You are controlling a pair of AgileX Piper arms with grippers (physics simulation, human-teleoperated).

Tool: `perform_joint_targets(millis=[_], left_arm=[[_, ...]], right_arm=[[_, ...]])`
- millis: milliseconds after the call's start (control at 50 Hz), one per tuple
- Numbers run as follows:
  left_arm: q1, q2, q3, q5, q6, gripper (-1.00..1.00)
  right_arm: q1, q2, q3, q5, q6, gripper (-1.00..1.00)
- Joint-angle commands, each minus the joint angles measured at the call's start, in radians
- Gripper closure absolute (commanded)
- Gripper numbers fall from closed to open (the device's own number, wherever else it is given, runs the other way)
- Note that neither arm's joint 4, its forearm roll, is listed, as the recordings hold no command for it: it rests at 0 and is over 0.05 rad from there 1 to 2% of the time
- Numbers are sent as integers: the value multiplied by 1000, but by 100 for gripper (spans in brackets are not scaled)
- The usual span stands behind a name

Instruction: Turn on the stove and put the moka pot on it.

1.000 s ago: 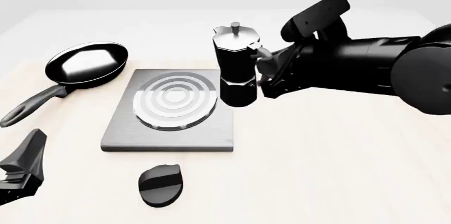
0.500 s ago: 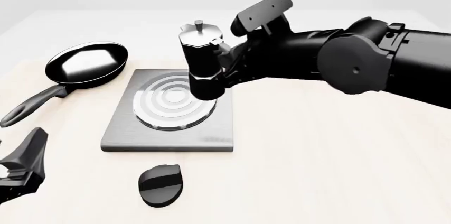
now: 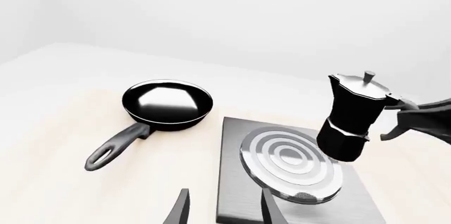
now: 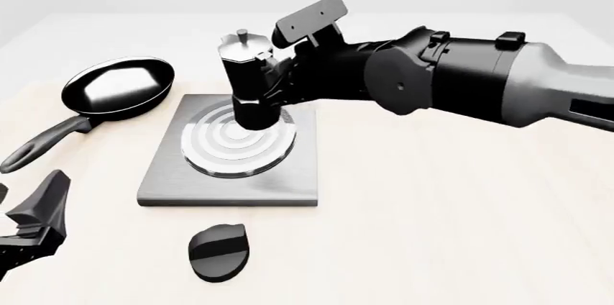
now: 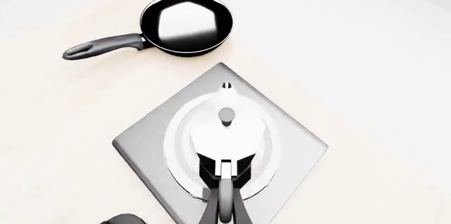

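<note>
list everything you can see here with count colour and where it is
moka pot: 1, black with silver lid, held above the burner rings, not clearly resting on them
stove: 1, grey square plate with silver concentric rings, centre of the table
knob: 1, black oval, on the table in front of the stove, apart from it
frying pan: 1, black with a shiny inside, left of the stove, handle pointing toward the near left
table: 1, pale light wood tone, under everything
left gripper: 1, black, low at the near left corner, fingers apart, holding nothing
right gripper: 1, black, reaching in from the right, shut on the moka pot's handle side
</note>
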Motion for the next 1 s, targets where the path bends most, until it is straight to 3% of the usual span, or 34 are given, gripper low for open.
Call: perform_joint_targets(millis=[20, 500, 1000], left_arm=[[-1, 52, 0, -39, -10, -100], [-3, 88, -1, -67, -1, -100], [4, 102, -1, -80, -4, -100]], right_arm=[[1, 93, -78, -34, 19, 100], [0, 245, -176, -115, 72, 100], [-2, 344, -152, -195, 98, 100]])
